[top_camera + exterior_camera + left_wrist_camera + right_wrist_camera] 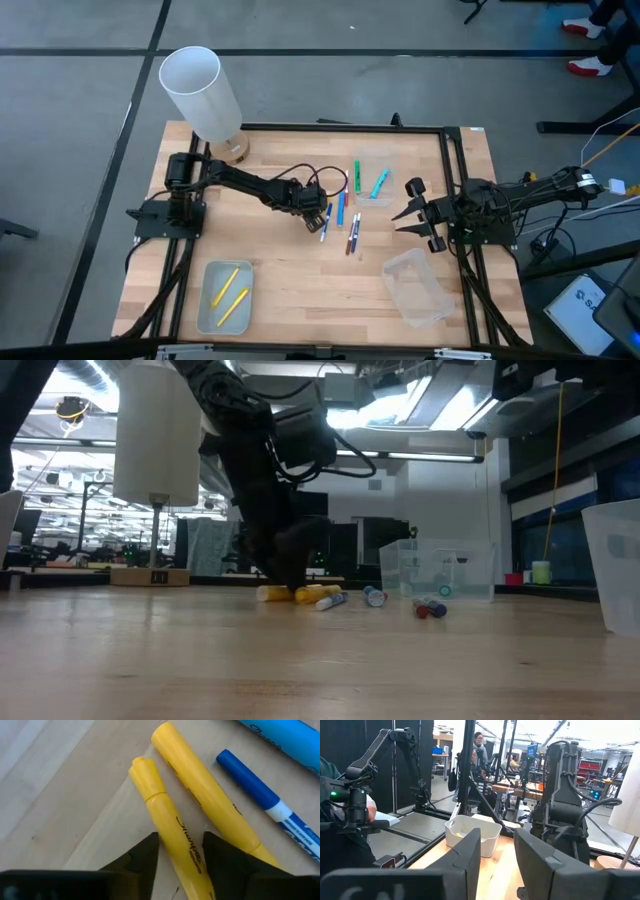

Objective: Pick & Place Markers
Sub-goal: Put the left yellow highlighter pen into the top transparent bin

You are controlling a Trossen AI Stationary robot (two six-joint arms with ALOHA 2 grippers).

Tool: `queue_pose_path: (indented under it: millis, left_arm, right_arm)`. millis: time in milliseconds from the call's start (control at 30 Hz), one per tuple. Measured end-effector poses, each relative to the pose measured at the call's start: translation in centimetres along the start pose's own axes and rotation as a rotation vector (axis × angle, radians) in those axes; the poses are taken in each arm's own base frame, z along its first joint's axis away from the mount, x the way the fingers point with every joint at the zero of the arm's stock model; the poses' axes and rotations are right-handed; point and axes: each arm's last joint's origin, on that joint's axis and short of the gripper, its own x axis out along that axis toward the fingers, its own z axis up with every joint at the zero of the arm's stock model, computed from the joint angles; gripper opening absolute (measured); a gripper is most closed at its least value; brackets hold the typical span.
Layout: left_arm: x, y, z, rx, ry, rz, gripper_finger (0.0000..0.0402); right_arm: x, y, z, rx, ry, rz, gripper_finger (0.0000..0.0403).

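Several markers lie scattered mid-table in the high view: green point(356, 172), light blue point(380, 184), blue point(341, 207) and red/purple ones point(352, 236). My left gripper point(316, 207) is down at the table on a yellow marker point(172, 835). A second yellow marker point(205, 805) lies right beside it, with a blue marker point(260, 797) past that. The low view shows the left gripper point(295, 588) at the table top by the yellow markers point(318, 593). My right gripper point(412, 213), point(497, 842) waits open above the table's right side, touching nothing. My left gripper is closing on the yellow marker's barrel point(182, 852), its two fingers on either side of the marker. The fingers come from above, pointing down. The marker lies flat on the table, its cap end point(142, 770) sticking out past the fingers. The right finger point(225, 865) stands against the second yellow marker.
A grey tray point(212, 272) at the near left holds two yellow markers point(230, 297). A clear tray point(420, 290) sits near right. A white cylinder on a wooden base point(200, 92) stands at the far left corner. People show beyond the table in the right wrist view.
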Motion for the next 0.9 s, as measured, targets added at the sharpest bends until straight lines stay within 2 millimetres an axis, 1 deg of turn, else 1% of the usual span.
queue_pose_path:
  millis: [167, 233, 500, 667, 733, 900]
  left_arm:
    - [0.0, -0.1, -0.2, 0.021, -0.006, 0.023, 0.007]
    - [-0.1, 0.0, -0.2, 0.027, -0.011, 0.041, 0.0056]
    - [-0.3, 0.2, -0.2, 0.029, -0.016, 0.062, 0.0056]
    - [-1.0, 0.6, -0.2, 0.036, -0.017, 0.091, 0.0056]
    - [-1.6, 0.8, -0.2, 0.042, -0.018, 0.118, 0.0056]
    - [-2.5, 0.5, 0.0, 0.041, -0.052, 0.121, 0.0056]
  right_arm:
    - [0.0, 0.0, 0.0, 0.001, 0.0, 0.0, 0.0118]
    - [0.0, 0.0, 0.0, 0.005, 0.002, 0.0, 0.0118]
    - [0.1, 0.1, -0.6, 0.014, 0.054, 0.008, 0.0118]
    - [0.2, 0.1, -0.7, 0.014, 0.061, 0.009, 0.0118]
    - [0.3, 0.1, -0.7, 0.014, 0.056, 0.008, 0.0118]
    - [0.6, 0.0, -0.7, 0.024, 0.053, 0.008, 0.0118]
